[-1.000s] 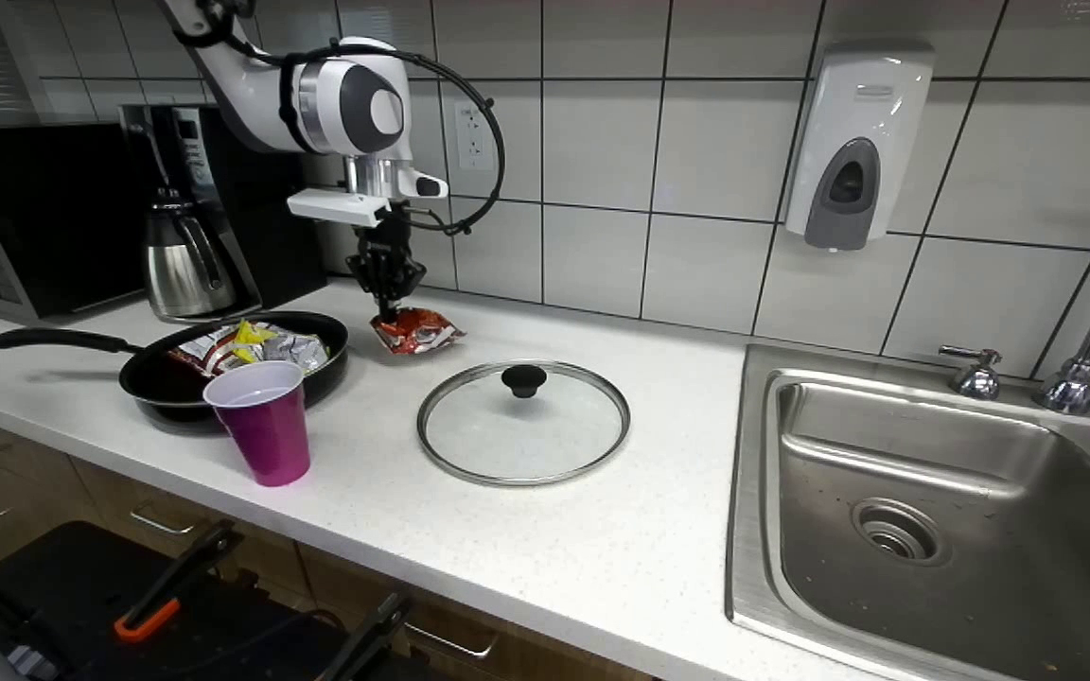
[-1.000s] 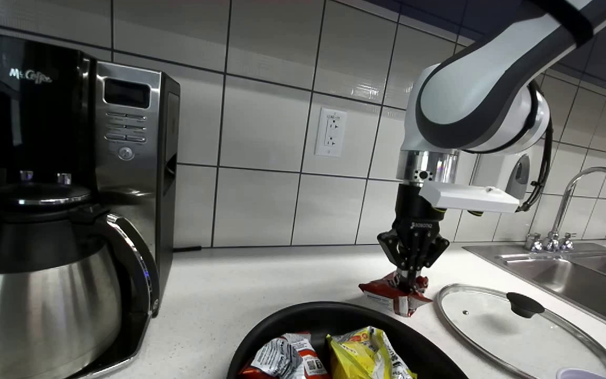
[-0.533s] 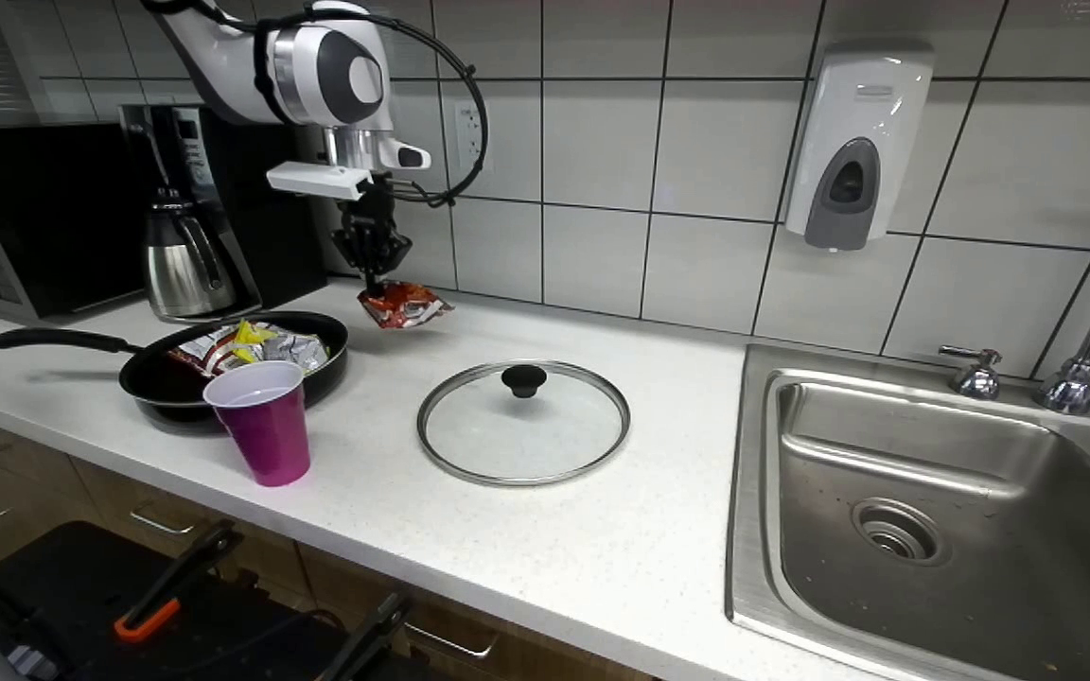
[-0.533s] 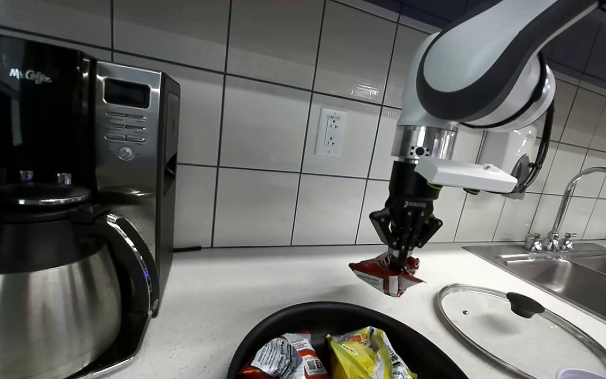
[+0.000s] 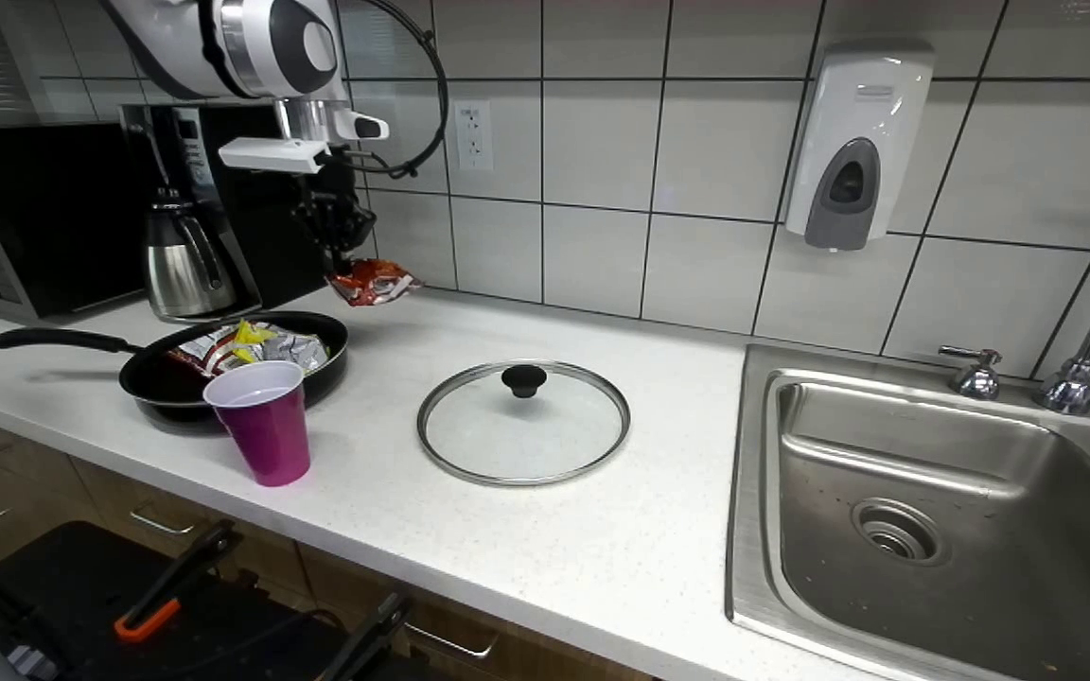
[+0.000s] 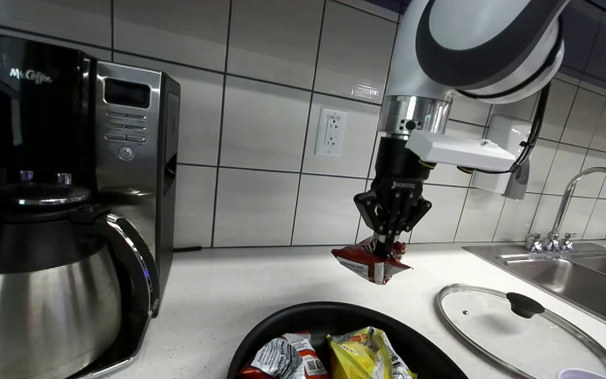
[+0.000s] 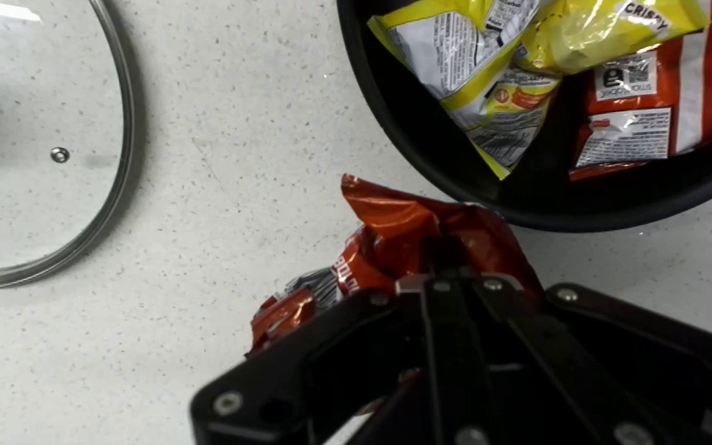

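Observation:
My gripper (image 6: 385,248) points downward, its fingers shut on a crumpled red snack bag (image 6: 358,259) that hangs above the counter. In the wrist view the red bag (image 7: 393,238) bulges out beyond the fingertips, partly hidden by them, close to the rim of a black pan (image 7: 402,145). Inside that pan lie a yellow bag (image 7: 609,40) and a red-and-white bag (image 7: 693,93). Seen in an exterior view, the held bag (image 5: 373,284) is above and behind the right side of the pan (image 5: 149,402).
A glass lid (image 5: 507,437) with a black knob lies on the counter, and a magenta cup (image 5: 271,430) stands before the pan. Behind the pan are a coffee maker (image 6: 134,121) with a steel carafe (image 6: 56,310) and a microwave (image 5: 53,218). A sink (image 5: 755,492) is farther along.
The gripper has lifted the red bag off the counter and carried it up and toward the pan, leftward in both exterior views. Pan, lid and cup have stayed put.

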Tool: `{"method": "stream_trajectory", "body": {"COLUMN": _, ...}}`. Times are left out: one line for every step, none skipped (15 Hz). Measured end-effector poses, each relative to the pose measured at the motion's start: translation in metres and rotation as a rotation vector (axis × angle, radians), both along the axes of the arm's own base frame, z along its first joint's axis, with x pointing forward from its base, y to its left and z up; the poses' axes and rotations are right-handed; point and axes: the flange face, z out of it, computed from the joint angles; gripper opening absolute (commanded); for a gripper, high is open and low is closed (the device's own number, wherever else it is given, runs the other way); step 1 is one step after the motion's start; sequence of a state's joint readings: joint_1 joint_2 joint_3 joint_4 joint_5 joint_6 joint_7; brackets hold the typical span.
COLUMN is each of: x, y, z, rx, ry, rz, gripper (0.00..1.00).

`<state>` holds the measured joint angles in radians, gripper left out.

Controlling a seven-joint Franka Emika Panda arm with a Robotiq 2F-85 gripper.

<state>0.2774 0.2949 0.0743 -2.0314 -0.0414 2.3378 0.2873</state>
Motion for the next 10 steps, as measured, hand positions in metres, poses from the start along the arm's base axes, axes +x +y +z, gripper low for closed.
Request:
{"method": "stream_trajectory", "body": {"x": -0.004, "y": 0.008, "z": 0.003, "rx": -0.001, "ry": -0.004, "rz": 0.011, "gripper": 0.00}}
{"method": "stream_trajectory", "body": {"x": -0.007, "y": 0.015, "z": 0.005, "rx": 0.000, "ry": -0.006, "rz": 0.022, "gripper": 0.00}}
{"method": "stream_trajectory", "body": {"x": -0.012, "y": 0.022, "z": 0.006, "rx": 0.002, "ry": -0.007, "rz": 0.033, "gripper": 0.00}}
{"method": "stream_trajectory", "body": {"x": -0.016, "y": 0.029, "z": 0.008, "rx": 0.004, "ry": -0.007, "rz": 0.046, "gripper": 0.00}}
{"method": "stream_trajectory", "body": {"x": -0.022, "y": 0.035, "z": 0.009, "rx": 0.005, "ry": -0.006, "rz": 0.060, "gripper": 0.00}}
{"method": "stream_trajectory", "body": {"x": -0.028, "y": 0.042, "z": 0.009, "rx": 0.005, "ry": -0.004, "rz": 0.074, "gripper": 0.00}}
{"method": "stream_trajectory", "body": {"x": -0.034, "y": 0.048, "z": 0.010, "rx": 0.006, "ry": -0.003, "rz": 0.088, "gripper": 0.00}}
{"method": "stream_trajectory", "body": {"x": -0.041, "y": 0.054, "z": 0.012, "rx": 0.006, "ry": -0.001, "rz": 0.103, "gripper": 0.00}}
{"method": "stream_trajectory", "body": {"x": -0.048, "y": 0.059, "z": 0.013, "rx": 0.006, "ry": 0.000, "rz": 0.117, "gripper": 0.00}}
{"method": "stream_trajectory", "body": {"x": -0.056, "y": 0.064, "z": 0.015, "rx": 0.006, "ry": 0.001, "rz": 0.131, "gripper": 0.00}}
